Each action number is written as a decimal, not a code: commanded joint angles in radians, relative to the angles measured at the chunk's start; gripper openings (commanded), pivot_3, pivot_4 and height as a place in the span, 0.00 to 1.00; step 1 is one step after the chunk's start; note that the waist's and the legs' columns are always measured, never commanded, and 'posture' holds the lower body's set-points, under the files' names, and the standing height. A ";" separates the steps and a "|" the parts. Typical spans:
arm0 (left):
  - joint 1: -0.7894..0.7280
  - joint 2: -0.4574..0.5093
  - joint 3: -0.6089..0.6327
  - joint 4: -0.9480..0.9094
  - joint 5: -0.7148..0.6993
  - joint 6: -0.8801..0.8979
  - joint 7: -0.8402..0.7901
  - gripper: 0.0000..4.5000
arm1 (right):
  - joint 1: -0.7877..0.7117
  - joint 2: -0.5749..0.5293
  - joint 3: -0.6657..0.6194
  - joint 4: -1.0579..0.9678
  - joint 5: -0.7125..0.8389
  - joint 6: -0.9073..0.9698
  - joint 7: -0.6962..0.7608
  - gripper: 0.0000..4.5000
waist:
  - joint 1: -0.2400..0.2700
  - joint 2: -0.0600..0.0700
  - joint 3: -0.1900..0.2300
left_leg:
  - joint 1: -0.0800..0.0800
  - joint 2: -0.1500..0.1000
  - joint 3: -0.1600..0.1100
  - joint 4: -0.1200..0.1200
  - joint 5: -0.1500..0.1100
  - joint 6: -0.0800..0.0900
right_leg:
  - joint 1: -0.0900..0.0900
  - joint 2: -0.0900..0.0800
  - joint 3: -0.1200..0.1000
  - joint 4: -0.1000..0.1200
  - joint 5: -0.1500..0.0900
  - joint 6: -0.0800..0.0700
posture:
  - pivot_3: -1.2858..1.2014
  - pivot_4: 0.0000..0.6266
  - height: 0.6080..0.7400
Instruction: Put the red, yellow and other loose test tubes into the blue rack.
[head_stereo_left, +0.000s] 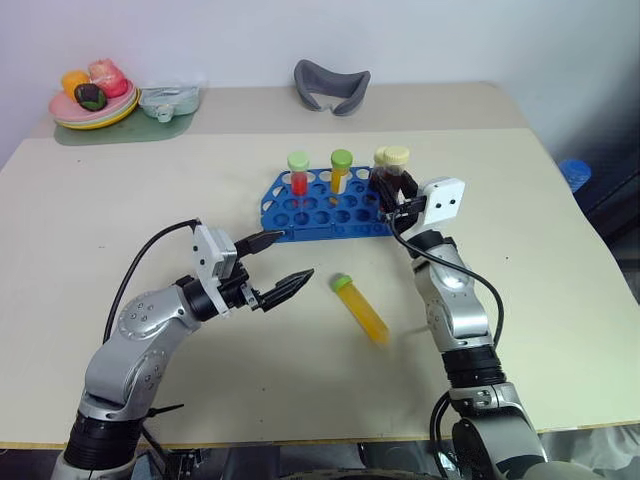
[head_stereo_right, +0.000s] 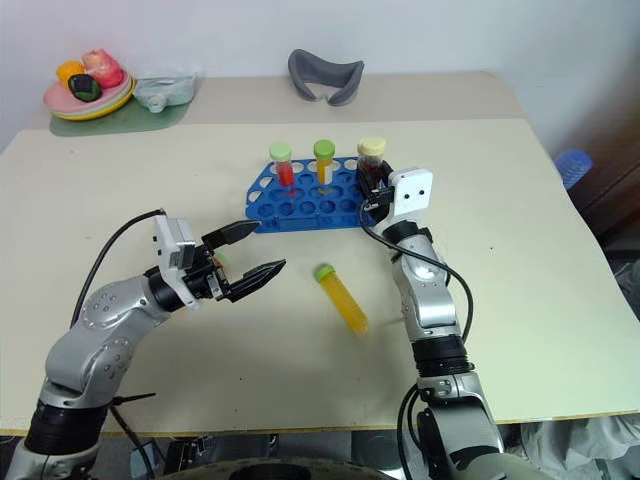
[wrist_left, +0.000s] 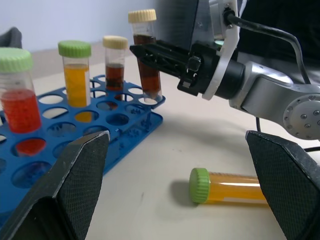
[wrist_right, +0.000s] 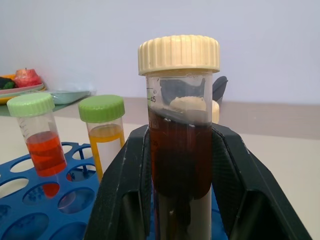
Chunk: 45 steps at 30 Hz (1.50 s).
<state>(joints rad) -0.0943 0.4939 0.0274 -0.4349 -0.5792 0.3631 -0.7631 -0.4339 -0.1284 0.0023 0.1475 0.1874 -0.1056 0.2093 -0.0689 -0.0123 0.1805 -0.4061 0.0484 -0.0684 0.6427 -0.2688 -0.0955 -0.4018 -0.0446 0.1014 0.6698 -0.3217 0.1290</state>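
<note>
Maroon tube (wrist_right: 180, 165) gripped, R gripper (head_stereo_left: 397, 203); 2nd maroon tube (wrist_left: 115, 65) behind.

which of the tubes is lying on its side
The yellow-orange tube with the green cap, flat on the table in front of the blue rack. The tubes at the rack stand upright.

Over at the far left corner of the beige table (head_stereo_left: 560, 250) a stack of plates (head_stereo_left: 92, 108) holds what look like toy foods, resting on a green mat (head_stereo_left: 120, 131) beside a pale dish (head_stereo_left: 168, 99). A grey curved object (head_stereo_left: 331, 86) lies at the far edge, middle.
</note>
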 joint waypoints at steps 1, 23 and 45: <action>-0.017 0.010 0.019 -0.036 -0.017 -0.001 -0.002 1.00 | -0.015 0.015 -0.010 0.024 -0.014 -0.032 0.002 0.31 | -0.002 0.000 0.000 | 0.001 0.000 0.000 0.000 0.000 0.000 | 0.000 0.000 0.000 0.000 0.000 0.000 | 0.52 0.24 1.00; -0.001 0.010 0.023 -0.050 -0.029 0.022 0.016 1.00 | -0.048 0.051 -0.013 0.201 -0.064 -0.195 0.008 0.31 | -0.003 0.000 0.000 | 0.010 0.000 0.000 0.000 0.000 0.000 | 0.009 0.000 0.000 0.000 0.000 0.000 | 0.52 0.24 1.00; 0.060 0.064 0.125 -0.001 -0.015 -0.017 0.002 1.00 | 0.092 -0.146 -0.079 -0.265 0.041 0.087 0.103 0.99 | 0.001 0.001 0.001 | 0.010 0.000 0.000 -0.002 0.000 0.000 | 0.010 0.000 0.001 -0.001 0.000 0.000 | 0.52 0.24 1.00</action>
<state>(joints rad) -0.0426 0.5466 0.1099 -0.4345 -0.5975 0.3736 -0.7507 -0.3520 -0.2434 -0.0455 -0.0050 0.1803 -0.0988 0.2829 -0.0680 -0.0111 0.1813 -0.3956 0.0484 -0.0683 0.6402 -0.2690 -0.0953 -0.3919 -0.0447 0.1021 0.6680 -0.3218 0.1289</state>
